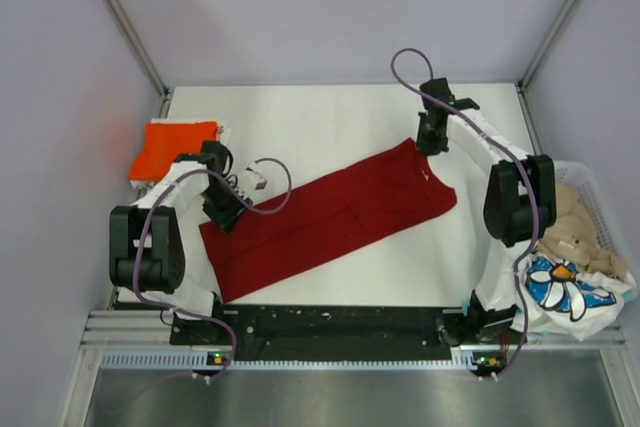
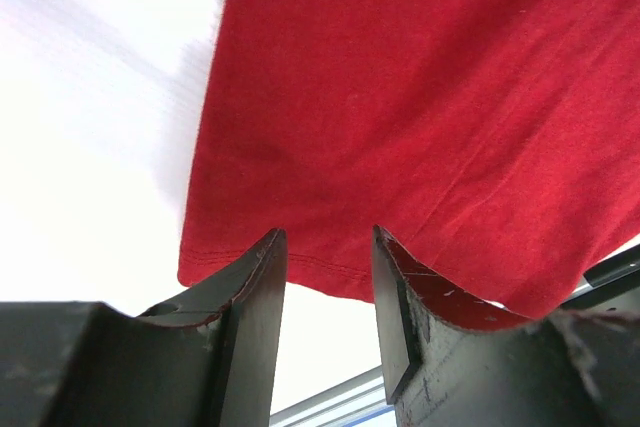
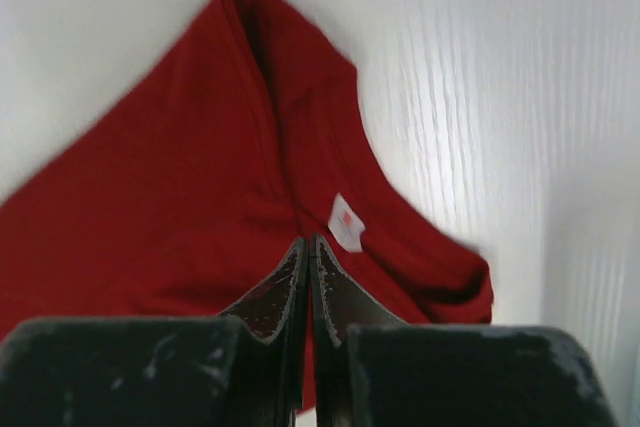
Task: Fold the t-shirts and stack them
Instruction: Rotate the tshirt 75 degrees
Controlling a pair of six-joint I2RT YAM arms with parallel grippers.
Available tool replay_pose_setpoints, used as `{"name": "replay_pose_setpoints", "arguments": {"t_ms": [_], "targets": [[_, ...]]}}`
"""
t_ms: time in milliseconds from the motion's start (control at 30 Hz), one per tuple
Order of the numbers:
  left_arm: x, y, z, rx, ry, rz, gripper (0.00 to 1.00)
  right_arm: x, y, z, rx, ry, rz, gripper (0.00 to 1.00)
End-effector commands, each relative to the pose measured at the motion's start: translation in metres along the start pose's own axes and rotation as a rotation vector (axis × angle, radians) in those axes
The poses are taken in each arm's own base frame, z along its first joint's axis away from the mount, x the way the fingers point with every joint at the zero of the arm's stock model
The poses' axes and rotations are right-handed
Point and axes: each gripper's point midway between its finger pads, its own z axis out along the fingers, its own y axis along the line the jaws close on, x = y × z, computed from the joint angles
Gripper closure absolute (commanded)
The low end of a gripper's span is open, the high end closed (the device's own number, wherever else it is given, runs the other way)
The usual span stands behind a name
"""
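The white worktop [image 1: 330, 117] from above carries the dark red t-shirt [image 1: 330, 212], slanting across its middle. At the left wrist, the left tool [image 2: 328, 237] stands partly apart at the hem. At the right wrist, the right tool [image 3: 308, 242] is pinched closed by the collar.

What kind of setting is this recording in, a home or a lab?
Probably a lab test cell, not a home: plain panel walls on metal framing enclose a white table, with a mounting rail at its near edge. The dark red t-shirt looks like practice material.
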Motion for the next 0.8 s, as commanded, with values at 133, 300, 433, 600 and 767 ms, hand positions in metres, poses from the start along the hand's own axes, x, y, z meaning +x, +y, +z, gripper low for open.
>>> {"name": "replay_pose_setpoints", "arguments": {"t_ms": [133,300,433,600,767], "targets": [[0.003,0.030,0.011,-0.037,0.059,-0.035,0.56,0.095,-0.021,-0.001,-0.016,0.166,0.046,1.00],[-0.007,0.011,-0.003,0.044,-0.010,-0.019,0.56,0.100,-0.034,0.031,0.030,0.247,0.089,1.00],[-0.018,-0.008,-0.022,0.096,-0.115,0.015,0.54,0.040,-0.040,0.063,0.016,0.187,0.164,1.00],[-0.041,-0.036,-0.019,0.212,-0.133,-0.039,0.53,-0.059,-0.010,0.118,-0.155,0.128,0.263,1.00],[-0.061,-0.064,-0.005,0.214,-0.145,0.102,0.54,-0.147,0.023,0.068,-0.353,-0.103,0.241,1.00]]}}
